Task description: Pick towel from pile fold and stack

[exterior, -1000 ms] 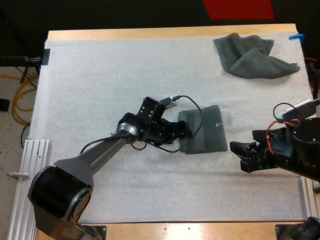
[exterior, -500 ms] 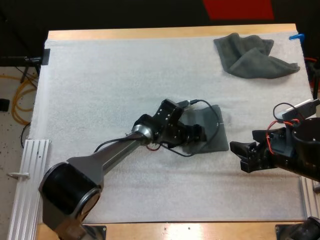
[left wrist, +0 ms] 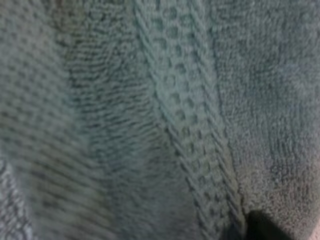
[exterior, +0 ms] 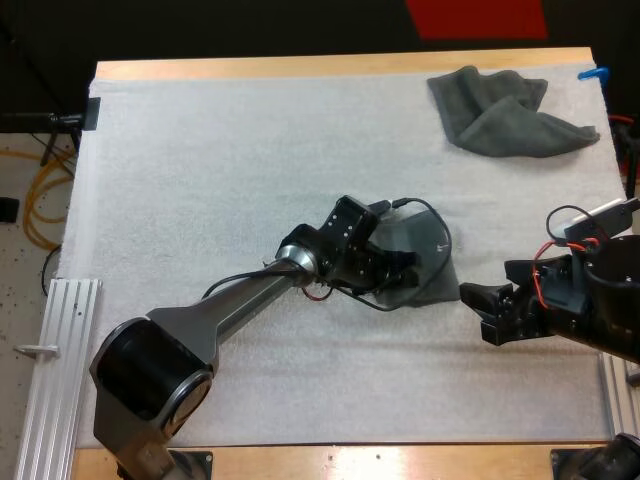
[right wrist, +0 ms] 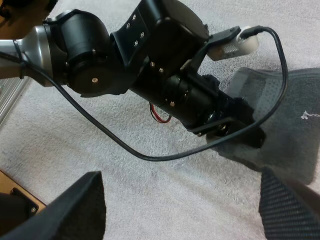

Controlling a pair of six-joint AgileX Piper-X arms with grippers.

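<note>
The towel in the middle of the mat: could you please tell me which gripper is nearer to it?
Left. The left gripper is over the left edge of the towel; the right gripper sits open off its right side, clear of it.

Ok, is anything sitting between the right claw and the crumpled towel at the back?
Nothing visible. Only bare mat lies between the right claw and the crumpled towel. The left claw is down on the folded towel mid-mat, off to the side of that path.
</note>
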